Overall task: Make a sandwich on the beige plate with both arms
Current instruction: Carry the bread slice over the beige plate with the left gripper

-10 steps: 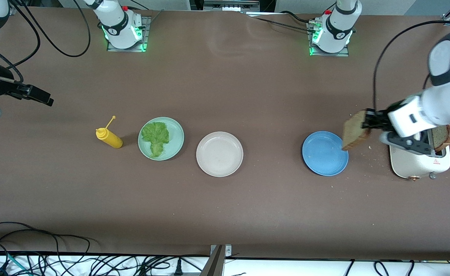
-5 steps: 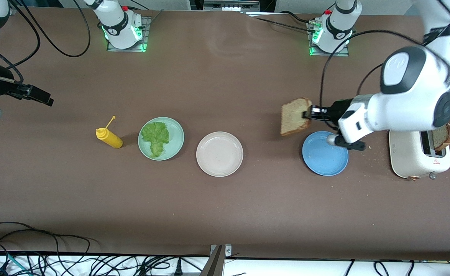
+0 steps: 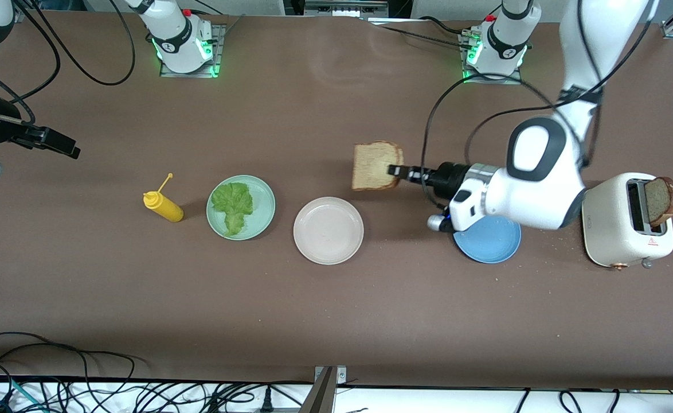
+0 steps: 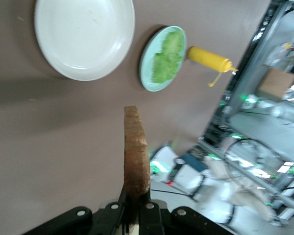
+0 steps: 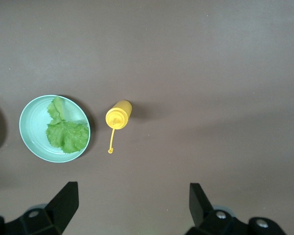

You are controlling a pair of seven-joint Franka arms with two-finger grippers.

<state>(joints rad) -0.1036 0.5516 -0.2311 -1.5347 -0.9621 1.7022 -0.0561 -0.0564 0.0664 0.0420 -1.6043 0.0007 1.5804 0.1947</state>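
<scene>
My left gripper (image 3: 392,170) is shut on the edge of a tan bread slice (image 3: 376,166) and holds it nearly flat in the air, over bare table between the beige plate (image 3: 328,230) and the blue plate (image 3: 494,244). In the left wrist view the slice (image 4: 136,156) shows edge-on between the fingers, with the empty beige plate (image 4: 83,36) beside it. A green lettuce leaf (image 3: 233,205) lies on the mint-green plate (image 3: 265,201). A second bread slice (image 3: 660,201) sticks up from the toaster (image 3: 623,229). My right gripper (image 3: 61,146) waits open at the right arm's end of the table, holding nothing.
A yellow squeeze bottle (image 3: 163,206) lies beside the mint-green plate, toward the right arm's end. The left arm's body hangs over part of the blue plate. Crumbs lie around the toaster. Cables run along the table's edge nearest the front camera.
The left arm has carried the bread slice from beside the toaster, across the blue plate, toward the beige plate. The right arm has not moved.
</scene>
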